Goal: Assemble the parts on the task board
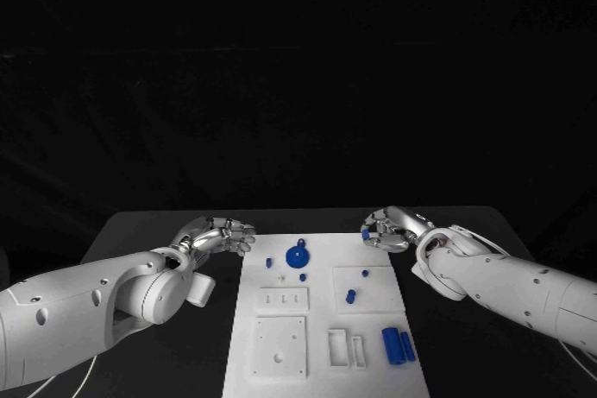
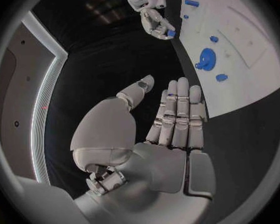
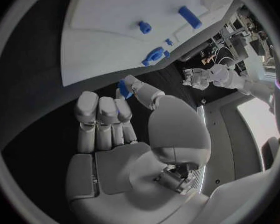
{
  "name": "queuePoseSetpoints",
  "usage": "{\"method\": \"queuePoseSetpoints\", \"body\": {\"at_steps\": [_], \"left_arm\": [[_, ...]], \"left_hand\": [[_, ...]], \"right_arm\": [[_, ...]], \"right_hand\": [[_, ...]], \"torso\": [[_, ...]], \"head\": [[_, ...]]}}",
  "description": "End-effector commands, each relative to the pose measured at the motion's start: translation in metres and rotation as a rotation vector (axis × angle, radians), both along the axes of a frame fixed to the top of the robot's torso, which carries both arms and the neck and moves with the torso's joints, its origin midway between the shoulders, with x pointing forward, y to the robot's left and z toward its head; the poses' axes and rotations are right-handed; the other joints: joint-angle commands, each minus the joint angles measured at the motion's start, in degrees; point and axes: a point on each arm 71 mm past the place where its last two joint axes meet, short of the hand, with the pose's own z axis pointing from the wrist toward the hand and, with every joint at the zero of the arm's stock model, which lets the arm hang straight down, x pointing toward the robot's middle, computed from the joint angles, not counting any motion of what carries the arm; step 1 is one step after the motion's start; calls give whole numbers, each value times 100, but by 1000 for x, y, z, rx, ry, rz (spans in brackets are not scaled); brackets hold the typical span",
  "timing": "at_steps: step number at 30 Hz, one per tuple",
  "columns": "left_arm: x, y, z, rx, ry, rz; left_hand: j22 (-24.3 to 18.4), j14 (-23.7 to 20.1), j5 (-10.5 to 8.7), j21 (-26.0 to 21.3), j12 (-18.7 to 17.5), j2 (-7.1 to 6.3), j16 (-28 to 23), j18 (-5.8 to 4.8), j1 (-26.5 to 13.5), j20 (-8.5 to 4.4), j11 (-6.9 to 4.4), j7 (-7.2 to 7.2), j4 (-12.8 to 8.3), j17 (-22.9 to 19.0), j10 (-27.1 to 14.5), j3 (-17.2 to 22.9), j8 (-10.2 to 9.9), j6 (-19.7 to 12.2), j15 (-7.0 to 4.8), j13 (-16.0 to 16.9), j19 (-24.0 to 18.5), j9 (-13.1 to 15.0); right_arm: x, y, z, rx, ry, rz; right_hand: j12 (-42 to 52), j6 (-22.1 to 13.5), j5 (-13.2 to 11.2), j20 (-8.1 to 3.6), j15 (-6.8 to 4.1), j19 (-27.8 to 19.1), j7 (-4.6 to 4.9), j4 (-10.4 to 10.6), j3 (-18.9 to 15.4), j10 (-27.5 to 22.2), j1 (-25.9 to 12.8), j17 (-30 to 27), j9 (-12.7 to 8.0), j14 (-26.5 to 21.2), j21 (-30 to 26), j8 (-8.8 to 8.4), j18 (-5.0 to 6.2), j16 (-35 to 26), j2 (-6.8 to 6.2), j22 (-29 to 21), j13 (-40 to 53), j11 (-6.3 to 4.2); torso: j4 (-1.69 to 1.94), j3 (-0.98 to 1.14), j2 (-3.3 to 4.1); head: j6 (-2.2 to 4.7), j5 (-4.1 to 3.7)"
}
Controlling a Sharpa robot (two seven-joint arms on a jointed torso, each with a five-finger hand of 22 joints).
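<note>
I see the flat white board (image 1: 326, 320) carrying glossy blue parts (image 1: 298, 256); my right hand (image 1: 388, 230) pinches a small blue piece (image 3: 124, 88), left hand (image 1: 222, 236) fingers straight, together, empty.

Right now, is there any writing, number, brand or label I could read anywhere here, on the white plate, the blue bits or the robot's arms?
None: no word, number, brand or sign can be read here.
The task board is plain white, with cut-outs and holes only.
The blue parts carry no marking that can be made out.
The left hand and the right hand show bare silver, without any label.
</note>
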Motion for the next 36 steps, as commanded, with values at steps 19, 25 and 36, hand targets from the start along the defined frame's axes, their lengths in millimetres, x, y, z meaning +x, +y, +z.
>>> {"method": "queuePoseSetpoints", "body": {"at_steps": [19, 25, 36], "left_arm": [[3, -42, -10, 214, 206, -134], [1, -50, -11, 222, 211, -152], [-2, -60, -9, 217, 196, -174]], "left_hand": [[182, 845, -354, 1092, 1205, -413, 1637, 148, -844, -648, -557, -286, 878, 963, 1137, -293, -67, 431, -726, 1089, 899, -58], [135, 573, -352, 1048, 1220, -547, 1553, 75, -1025, -647, -492, -225, 1225, 889, 764, -194, -127, 387, -624, 1210, 664, -78], [94, 479, -351, 1016, 1213, -559, 1463, 38, -951, -609, -467, -208, 1344, 785, 585, -146, -115, 443, -560, 1292, 536, -72]], "right_arm": [[-37, 132, 30, -197, -123, 101], [-42, 151, 30, -191, -126, 133], [-51, 169, 27, -190, -116, 173]], "right_hand": [[71, 509, -28, -82, -65, 107, 147, -83, 199, 127, 47, 24, 82, 35, 9, 20, 681, 8, -74, 45, 28, -29], [73, 512, -28, -84, -67, 120, 145, -86, 236, 134, 45, 25, 85, 40, 5, 15, 681, 4, -86, 39, 27, -31], [75, 516, -28, -86, -68, 130, 144, -83, 265, 139, 39, 25, 89, 43, 2, 11, 681, 1, -92, 34, 28, -33]], "torso": [[-16, -25, -273], [-3, -37, -293], [-3, -42, -278]], "head": [[-53, 161], [-64, 138], [-79, 145]]}}
